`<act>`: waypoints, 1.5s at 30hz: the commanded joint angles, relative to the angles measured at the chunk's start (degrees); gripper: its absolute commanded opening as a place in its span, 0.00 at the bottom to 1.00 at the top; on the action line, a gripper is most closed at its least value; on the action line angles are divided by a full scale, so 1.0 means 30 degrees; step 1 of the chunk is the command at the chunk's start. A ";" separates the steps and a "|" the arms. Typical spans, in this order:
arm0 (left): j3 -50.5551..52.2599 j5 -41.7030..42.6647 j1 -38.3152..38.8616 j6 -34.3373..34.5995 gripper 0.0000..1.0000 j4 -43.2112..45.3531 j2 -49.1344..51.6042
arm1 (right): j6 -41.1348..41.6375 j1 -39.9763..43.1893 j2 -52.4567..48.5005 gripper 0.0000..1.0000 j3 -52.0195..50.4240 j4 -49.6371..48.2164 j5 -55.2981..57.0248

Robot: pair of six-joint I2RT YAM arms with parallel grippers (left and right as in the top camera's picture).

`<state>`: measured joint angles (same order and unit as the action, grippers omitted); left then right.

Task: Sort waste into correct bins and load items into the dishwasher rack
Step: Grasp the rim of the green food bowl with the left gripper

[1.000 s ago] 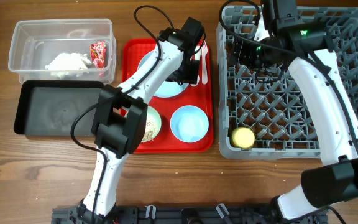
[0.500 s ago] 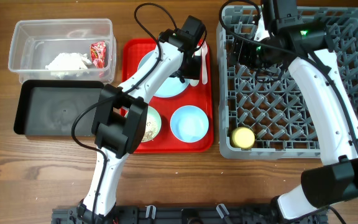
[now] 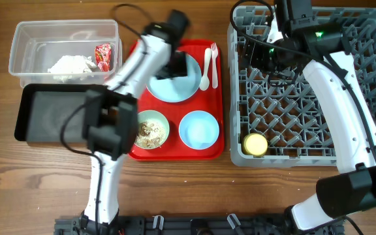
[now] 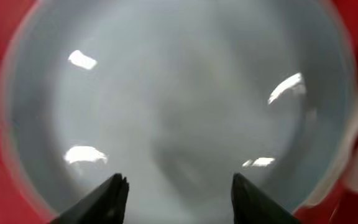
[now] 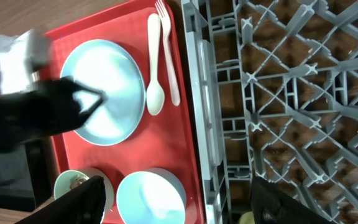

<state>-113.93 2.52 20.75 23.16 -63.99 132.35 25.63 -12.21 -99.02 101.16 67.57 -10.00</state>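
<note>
The left gripper (image 4: 178, 190) hovers over the light blue plate (image 3: 175, 91) on the red tray (image 3: 216, 104), upper centre of the overhead view, its fingers spread and empty. The right gripper (image 5: 182, 202) hangs above the dishwasher rack (image 3: 292, 111) at upper right, fingers likewise spread and empty.

wrapper (image 3: 103, 55), inside the clear tub (image 3: 64, 24): printed, but too small to read
other text: none legible
</note>
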 commanded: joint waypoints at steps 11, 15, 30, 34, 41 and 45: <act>0.2055 -0.1523 -0.0335 0.4947 0.38 -0.6280 -0.2069 | -0.0197 -0.0066 -0.0138 0.76 0.0189 -0.0270 0.0379; 0.2055 -0.1668 0.0299 0.4962 0.40 -0.6717 -0.2783 | -0.0335 -0.0066 -0.0138 0.76 0.0189 -0.0262 0.0372; 0.5617 -0.1290 0.2025 0.5654 0.41 -0.5129 -0.4014 | -0.0539 -0.0066 -0.0138 0.76 0.0189 -0.0262 0.0299; 0.6419 -0.1290 0.2419 0.5654 0.43 -0.3891 -0.4014 | -0.0546 -0.0066 -0.0138 0.77 0.0189 -0.0233 0.0299; 0.8036 -0.1290 0.2623 0.5741 0.42 -0.2310 -0.4007 | -0.0576 -0.0066 -0.0138 0.76 0.0189 -0.0204 0.0306; 0.8859 -0.1290 0.2557 0.5887 0.30 -0.1639 -0.4007 | -0.0568 -0.0066 -0.0138 0.76 0.0189 -0.0204 0.0313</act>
<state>-89.34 -1.61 28.49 39.81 -69.93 120.53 25.19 -12.21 -99.02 101.16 66.89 -10.02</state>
